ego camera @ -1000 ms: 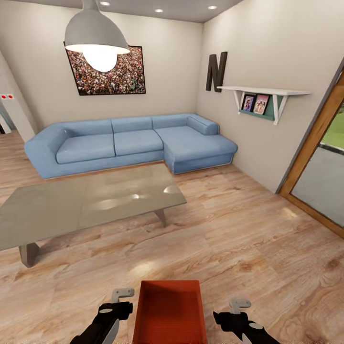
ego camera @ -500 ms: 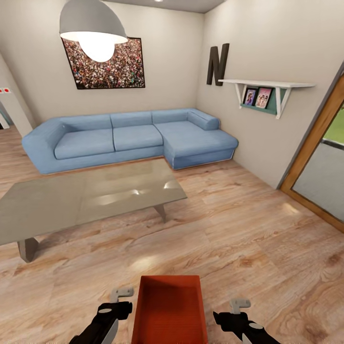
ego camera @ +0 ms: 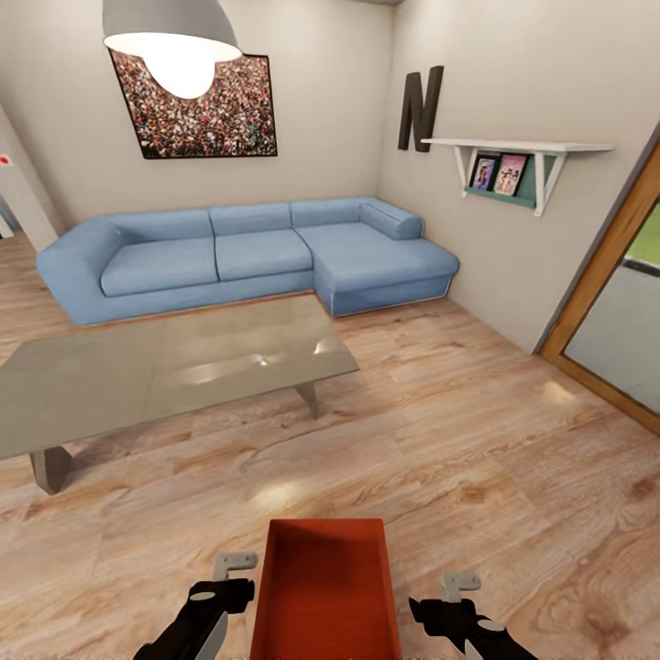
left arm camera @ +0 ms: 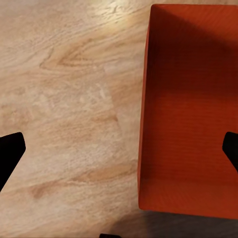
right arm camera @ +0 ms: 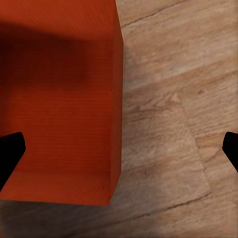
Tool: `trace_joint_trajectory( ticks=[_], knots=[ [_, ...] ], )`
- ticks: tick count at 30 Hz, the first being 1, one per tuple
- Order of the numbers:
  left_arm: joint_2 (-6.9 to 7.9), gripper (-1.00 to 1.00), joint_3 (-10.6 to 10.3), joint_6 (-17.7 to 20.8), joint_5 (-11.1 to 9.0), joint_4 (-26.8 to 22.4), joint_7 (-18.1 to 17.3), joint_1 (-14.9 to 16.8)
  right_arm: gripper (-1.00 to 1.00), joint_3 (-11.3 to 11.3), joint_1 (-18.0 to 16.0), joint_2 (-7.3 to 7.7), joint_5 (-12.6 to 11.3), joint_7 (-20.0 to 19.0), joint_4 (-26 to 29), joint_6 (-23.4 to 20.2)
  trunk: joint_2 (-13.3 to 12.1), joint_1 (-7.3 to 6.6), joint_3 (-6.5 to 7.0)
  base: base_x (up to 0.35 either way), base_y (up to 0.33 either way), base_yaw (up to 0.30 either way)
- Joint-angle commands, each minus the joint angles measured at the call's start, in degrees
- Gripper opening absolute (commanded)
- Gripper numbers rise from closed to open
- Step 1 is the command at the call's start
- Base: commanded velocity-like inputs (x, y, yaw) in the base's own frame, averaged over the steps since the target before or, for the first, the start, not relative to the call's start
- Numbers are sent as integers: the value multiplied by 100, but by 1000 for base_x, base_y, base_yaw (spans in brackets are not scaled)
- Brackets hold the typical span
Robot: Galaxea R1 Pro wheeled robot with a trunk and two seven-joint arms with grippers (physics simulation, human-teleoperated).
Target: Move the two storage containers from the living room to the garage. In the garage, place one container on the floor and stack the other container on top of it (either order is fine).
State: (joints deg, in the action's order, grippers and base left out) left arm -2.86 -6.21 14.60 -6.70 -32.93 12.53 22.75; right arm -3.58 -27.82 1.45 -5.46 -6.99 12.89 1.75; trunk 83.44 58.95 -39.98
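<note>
A red-orange rectangular open-top storage container (ego camera: 325,591) with thin plain walls sits low in the head view, directly in front of the robot and between its two arms, over the light wood-plank floor (ego camera: 477,458) of the living room. Its inside is bare. The left pincer (ego camera: 220,600) is just beside the container's left wall and the right pincer (ego camera: 449,610) stands near its right wall, with the container between them. In the left wrist view the container (left arm camera: 191,114) lies under one side of the frame, with one dark fingertip (left arm camera: 10,153) over the planks and the other over the bin's interior, so this pincer is spread wide and straddles the container's wall without gripping it. The right wrist view is a mirror of that: the container (right arm camera: 59,99) on one side, a dark fingertip (right arm camera: 10,153) over the bin and the other over bare wood, again spread wide and holding nothing.

Further back stand a low glass-topped coffee table (ego camera: 165,371) on grey legs and a blue corner sofa (ego camera: 247,257) against the beige wall. Above the sofa hangs a framed crowd picture (ego camera: 197,105), with a grey dome pendant lamp (ego camera: 170,37) in front of it. On the right-hand wall are a dark letter N (ego camera: 419,108) and a white shelf (ego camera: 513,160) with small photos, and a wood-framed doorway (ego camera: 610,302) at the far right
</note>
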Motion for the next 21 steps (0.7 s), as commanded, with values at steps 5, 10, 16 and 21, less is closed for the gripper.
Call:
trace_joint_trajectory(
  ticks=[5,10,16,21],
  knots=[
    [4,100,-38,26,-66,-6,48,1,100,-37,-4,4,-52,-12,-5,18,205,110,-142,0,0,0],
    [16,100,-38,26,-67,-9,41,1,100,-37,-4,4,-51,-12,-5,18,405,220,-278,0,0,0],
    [20,100,-36,34,-96,-9,30,1,100,-37,-4,4,-51,-12,-5,18,646,352,-441,0,0,0],
    [17,100,-33,34,-103,-8,28,2,100,-45,-4,4,-46,-12,-5,17,846,461,-577,0,0,0]
  ],
)
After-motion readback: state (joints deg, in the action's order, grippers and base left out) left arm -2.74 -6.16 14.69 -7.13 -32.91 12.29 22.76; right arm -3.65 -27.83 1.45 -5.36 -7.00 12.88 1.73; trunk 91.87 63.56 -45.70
